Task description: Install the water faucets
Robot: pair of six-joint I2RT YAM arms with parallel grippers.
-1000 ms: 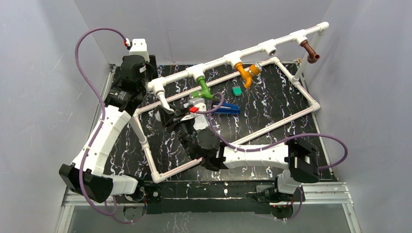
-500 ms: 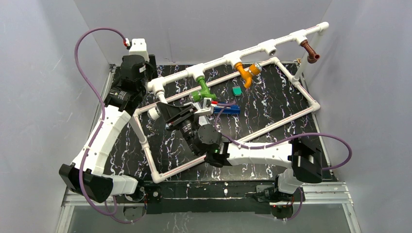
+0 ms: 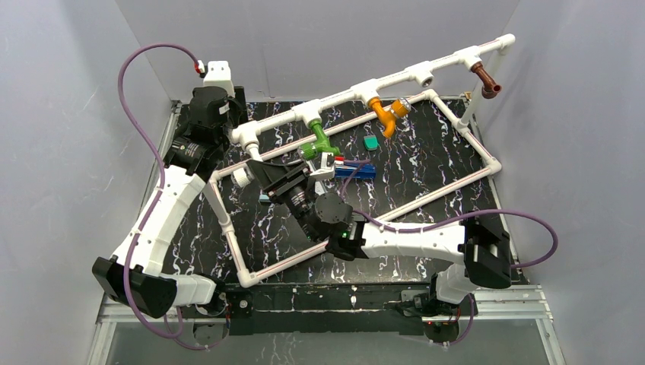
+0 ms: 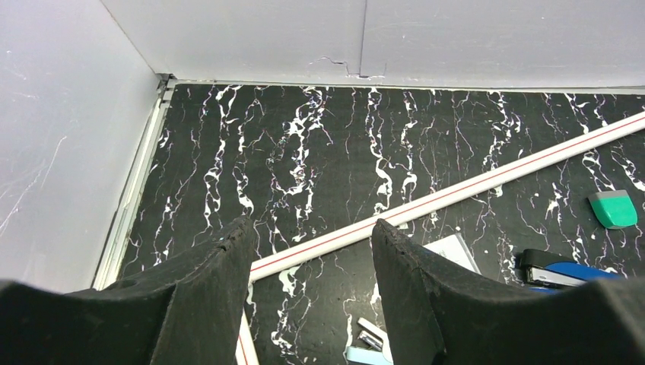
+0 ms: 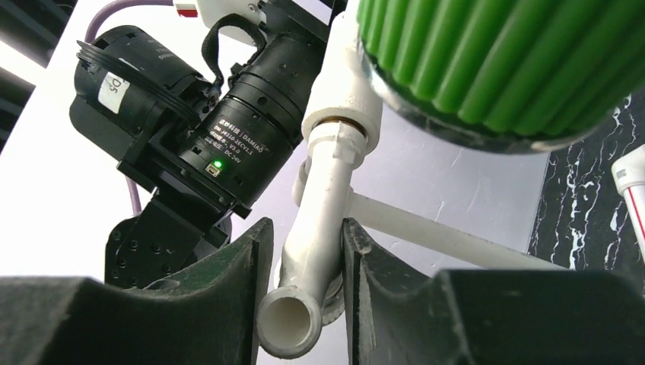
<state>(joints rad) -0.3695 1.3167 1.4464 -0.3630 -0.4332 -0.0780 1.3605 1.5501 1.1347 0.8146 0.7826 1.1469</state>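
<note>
At about 10 o'clock on the black marbled table point(image 3: 426, 175), the left gripper point(image 4: 312, 236) hangs with its jaws spread and nothing between them, above bare tabletop and a low run of the white pipe frame point(image 3: 338, 99). Toward 3 o'clock from it, the white faucet point(image 5: 323, 198) hangs from the leftmost tee point(image 3: 245, 135) of the frame's raised bar. The right gripper point(image 5: 300, 236) brackets its spout closely, one finger against it and a thin gap at the other, so I cannot tell whether it truly grips. The green faucet point(image 3: 319, 143) sits on the next tee, just beside that gripper. A blue stapler point(image 3: 359, 170) lies at its 4 o'clock, and a small green block point(image 3: 370, 142) at its 3 o'clock. The orange faucet point(image 3: 388, 112) hangs at 12 o'clock of the table, and the brown faucet point(image 3: 485, 82) at 2 o'clock.
</note>
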